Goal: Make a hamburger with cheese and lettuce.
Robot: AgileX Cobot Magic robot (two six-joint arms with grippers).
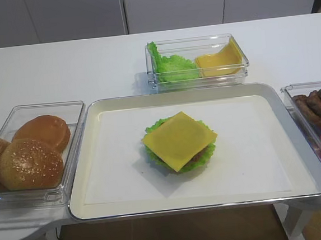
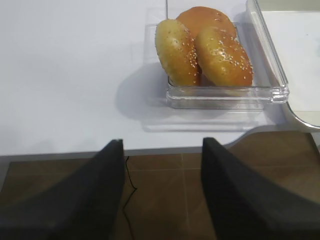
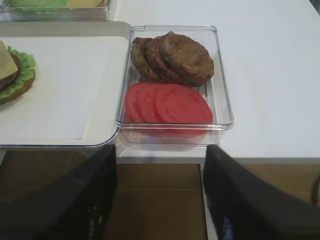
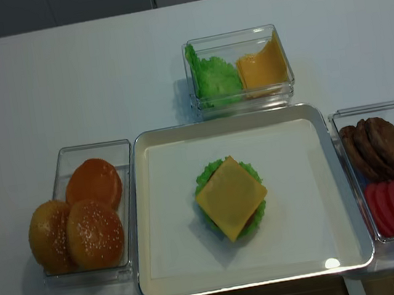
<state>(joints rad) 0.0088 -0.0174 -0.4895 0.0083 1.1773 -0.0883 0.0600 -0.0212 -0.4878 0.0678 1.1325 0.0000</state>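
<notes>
Both claws hang off the near edge of the table with jaws spread wide and nothing between them: the right claw (image 3: 160,195) sits in front of a clear box (image 3: 222,107) holding dark patties (image 3: 175,57) and tomato slices (image 3: 167,104), the left claw (image 2: 160,192) in front of a clear box (image 2: 227,95) of sesame buns (image 2: 210,50). On the metal tray (image 1: 307,157) in the middle lies the hamburger (image 1: 180,142), a yellow cheese (image 1: 179,139) square lying flat on top of the brown patty, with the frilly lettuce (image 1: 154,154) peeking out around it. Behind the tray stands another clear box (image 1: 199,82) with spare green leaves (image 1: 170,64) and cheese slices (image 1: 218,61)
</notes>
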